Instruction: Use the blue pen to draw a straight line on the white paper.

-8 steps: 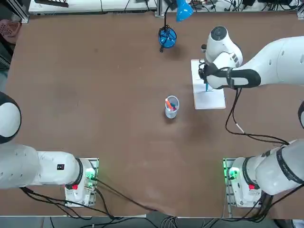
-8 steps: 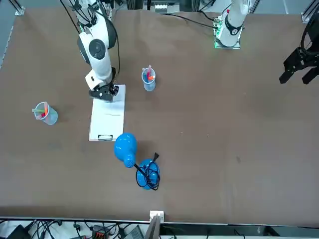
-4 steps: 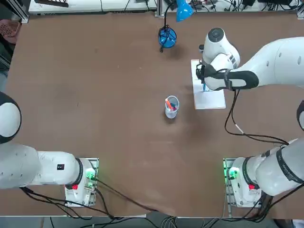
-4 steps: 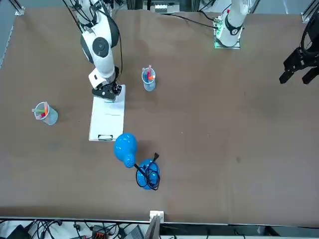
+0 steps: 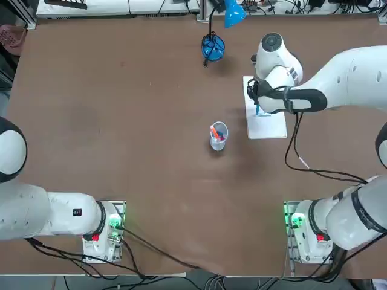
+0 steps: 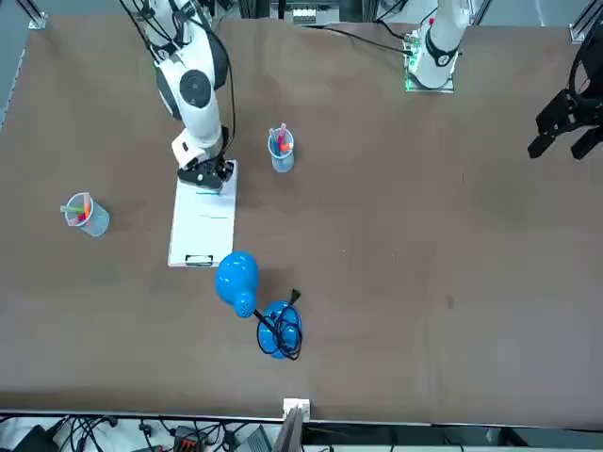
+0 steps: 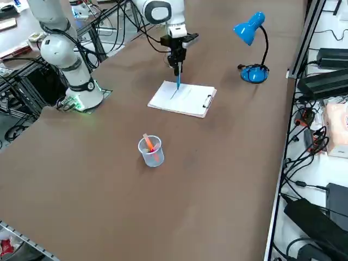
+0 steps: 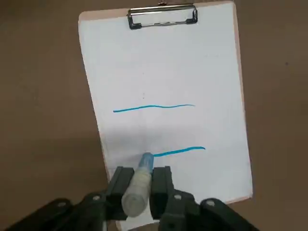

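The white paper point(image 8: 163, 72) lies on a clipboard with its metal clip point(image 8: 162, 17) at the far short edge. The sheet point(image 5: 270, 124) sits right of the table's middle. My right gripper point(image 8: 143, 175) is shut on the blue pen point(image 8: 138, 187), held upright with its tip touching the sheet. A blue line point(image 8: 180, 151) runs from the tip across the paper. Another blue line point(image 8: 154, 109) lies nearer the clip. From the side, the pen point(image 7: 178, 80) hangs below the gripper point(image 7: 176, 62) onto the paper point(image 7: 185, 100).
A clear cup of red and orange pens point(image 5: 218, 135) stands just left of the paper. A blue desk lamp point(image 5: 213, 47) stands at the table's far edge. Another cup of pens point(image 6: 85, 214) stands toward the table's right edge.
My right gripper has slid the pen sideways across the paper toward the table's middle, and the line behind the tip has grown longer.
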`<state>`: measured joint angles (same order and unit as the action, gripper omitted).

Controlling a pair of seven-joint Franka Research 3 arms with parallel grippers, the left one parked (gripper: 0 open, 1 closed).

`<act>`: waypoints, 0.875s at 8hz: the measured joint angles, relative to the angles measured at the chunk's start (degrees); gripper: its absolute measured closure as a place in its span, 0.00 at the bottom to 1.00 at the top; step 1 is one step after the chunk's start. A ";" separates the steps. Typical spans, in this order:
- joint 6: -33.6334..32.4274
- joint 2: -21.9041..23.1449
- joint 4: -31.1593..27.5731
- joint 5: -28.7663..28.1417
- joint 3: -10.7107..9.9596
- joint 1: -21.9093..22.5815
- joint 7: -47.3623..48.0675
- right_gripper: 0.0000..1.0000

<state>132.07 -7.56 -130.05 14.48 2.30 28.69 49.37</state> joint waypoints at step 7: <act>-25.89 6.83 13.70 -0.50 -2.39 -8.91 -21.92 0.83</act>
<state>106.18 -0.73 -116.35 13.97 -0.09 19.78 27.46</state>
